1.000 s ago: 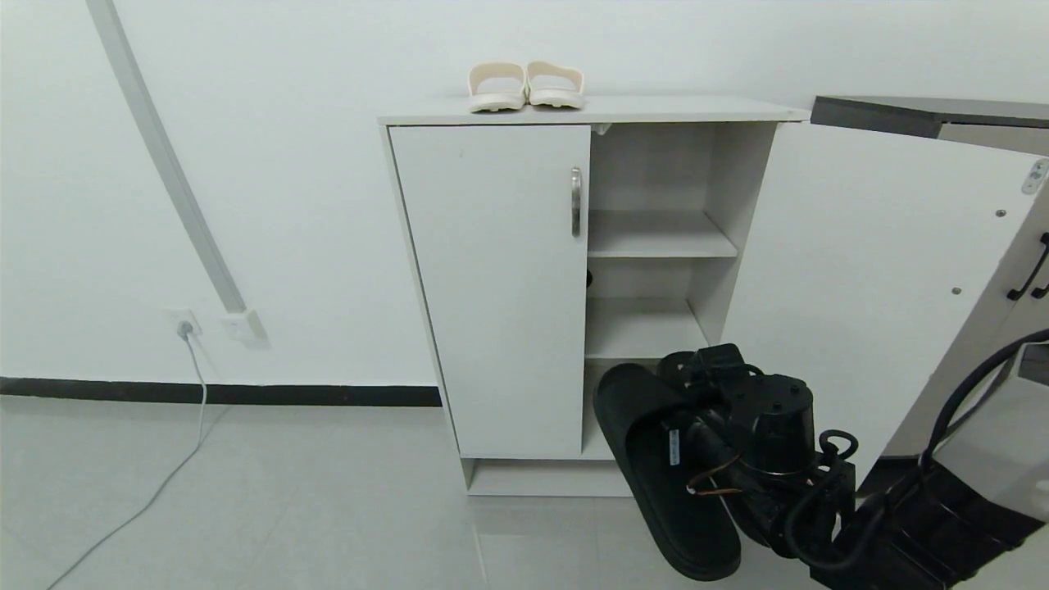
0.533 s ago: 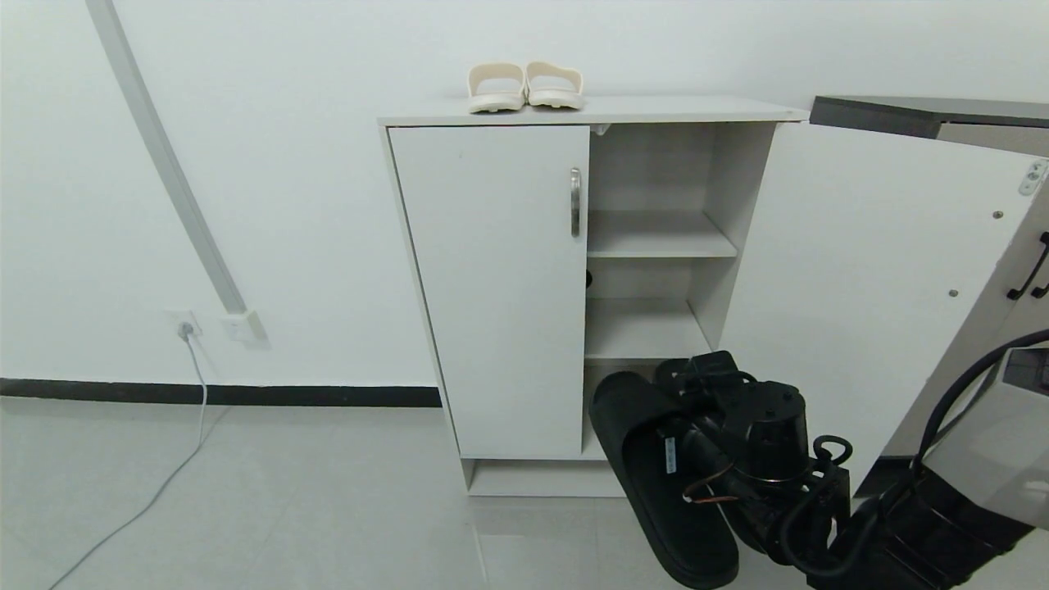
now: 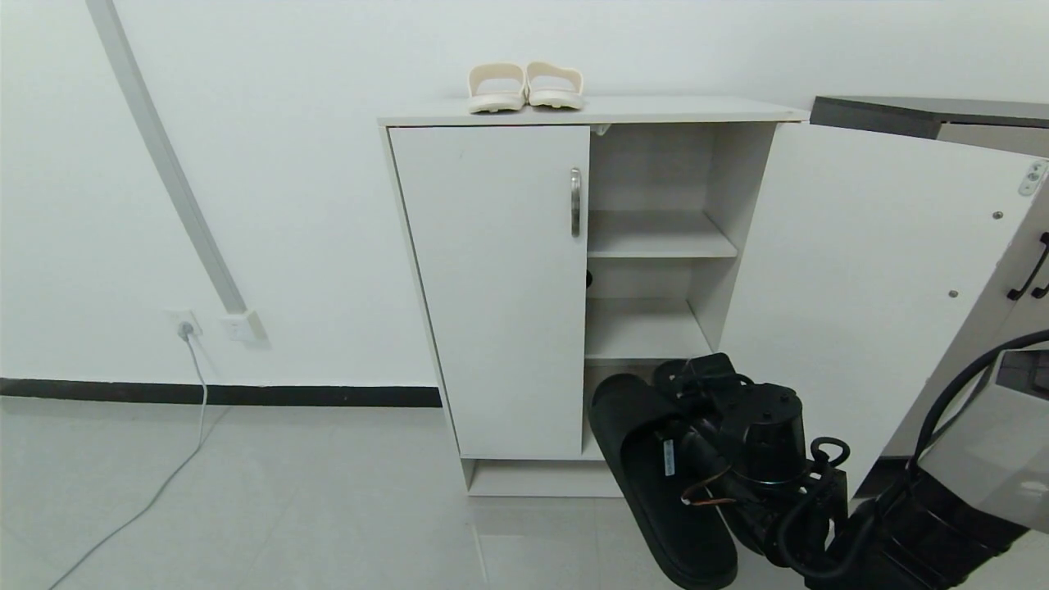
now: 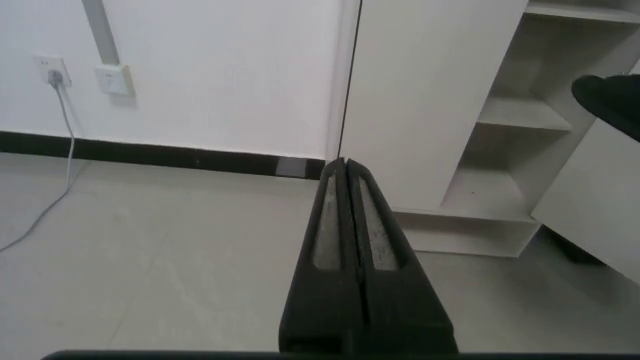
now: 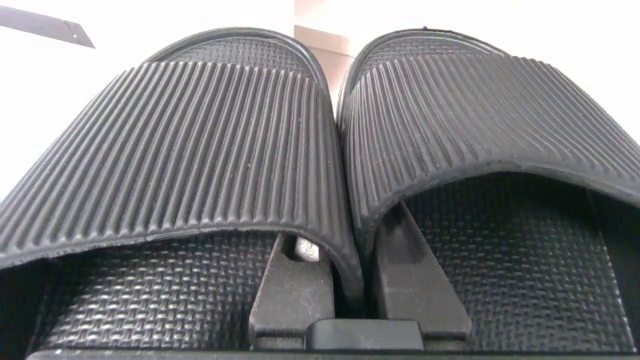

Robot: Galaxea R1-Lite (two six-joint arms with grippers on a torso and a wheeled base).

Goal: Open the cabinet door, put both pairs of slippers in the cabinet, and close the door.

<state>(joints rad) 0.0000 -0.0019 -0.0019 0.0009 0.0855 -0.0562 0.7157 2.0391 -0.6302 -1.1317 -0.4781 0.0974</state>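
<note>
Two black slippers clamped by their straps in my right pincer, toes toward the cabinet, its open bottom bay just ahead, long axis along the approach. Left pincer closed, empty.

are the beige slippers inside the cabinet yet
No, the beige slippers sit side by side on top of the cabinet, not on any shelf inside it.

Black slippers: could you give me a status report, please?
Right claw shut on black slippers, before open cabinet. Left claw shut, empty. Beige slippers on cabinet top. Nothing in the way.
</note>
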